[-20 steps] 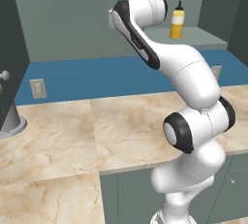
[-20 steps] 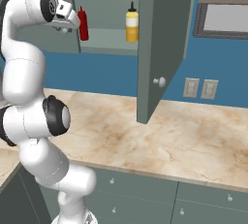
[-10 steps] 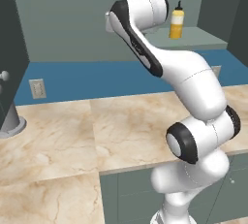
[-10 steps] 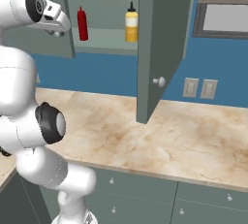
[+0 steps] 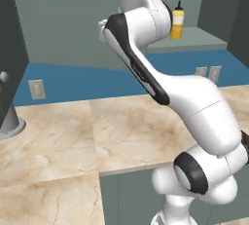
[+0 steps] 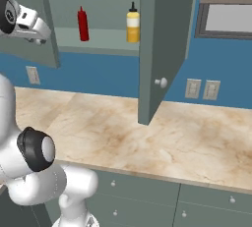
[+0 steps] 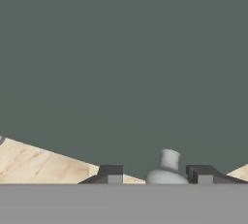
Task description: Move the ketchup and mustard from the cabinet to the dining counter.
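At the near edge of the hand view the gripper (image 7: pixel 155 175) shows two dark fingertips (image 7: pixel 110 173) with a small pale round knob (image 7: pixel 165 168) between them; whether they pinch it or merely flank it cannot be told. Behind the knob the flat grey-green door (image 7: pixel 121 63) stands close to the hand. In the right base view the marble worktop (image 6: pixel 147 132) lies below, backed by a blue wall (image 6: pixel 221 93) with sockets (image 6: pixel 202 89). Above it the cabinet (image 6: pixel 110 42) is open, its right door (image 6: pixel 162 44) swung out toward the camera. The ketchup (image 6: pixel 83 23) stands near the left end of the shelf, upright, and the mustard (image 6: pixel 132 23) stands apart to its right, near the open door's edge.
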Tool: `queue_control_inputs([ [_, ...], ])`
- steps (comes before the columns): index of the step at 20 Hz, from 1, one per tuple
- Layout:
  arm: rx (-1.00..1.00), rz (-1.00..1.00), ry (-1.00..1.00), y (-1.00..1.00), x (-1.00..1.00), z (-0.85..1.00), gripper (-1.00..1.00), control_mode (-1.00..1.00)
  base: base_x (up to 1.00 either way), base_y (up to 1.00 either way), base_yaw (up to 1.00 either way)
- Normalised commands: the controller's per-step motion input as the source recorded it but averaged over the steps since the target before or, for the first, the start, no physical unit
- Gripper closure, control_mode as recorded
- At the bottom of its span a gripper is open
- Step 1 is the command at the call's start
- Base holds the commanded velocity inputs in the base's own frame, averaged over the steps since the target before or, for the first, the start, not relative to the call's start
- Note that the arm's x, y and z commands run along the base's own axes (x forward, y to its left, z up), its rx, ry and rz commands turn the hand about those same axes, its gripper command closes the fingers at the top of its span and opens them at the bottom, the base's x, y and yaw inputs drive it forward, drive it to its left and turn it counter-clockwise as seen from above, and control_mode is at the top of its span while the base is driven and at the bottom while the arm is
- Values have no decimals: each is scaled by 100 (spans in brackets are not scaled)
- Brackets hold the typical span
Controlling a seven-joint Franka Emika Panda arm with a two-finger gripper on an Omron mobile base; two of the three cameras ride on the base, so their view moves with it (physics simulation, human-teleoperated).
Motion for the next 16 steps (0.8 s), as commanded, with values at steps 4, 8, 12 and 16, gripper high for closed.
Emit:
queue_control_inputs([
  [4,0,0,-5,100,-100,-1,100,-100,0,0,0],
  [8,0,0,0,100,-100,0,100,-100,0,0,0],
  [12,0,0,0,100,-97,0,100,-100,0,0,0],
  [16,-1,0,0,98,-73,-1,-100,-100,0,0,0],
])
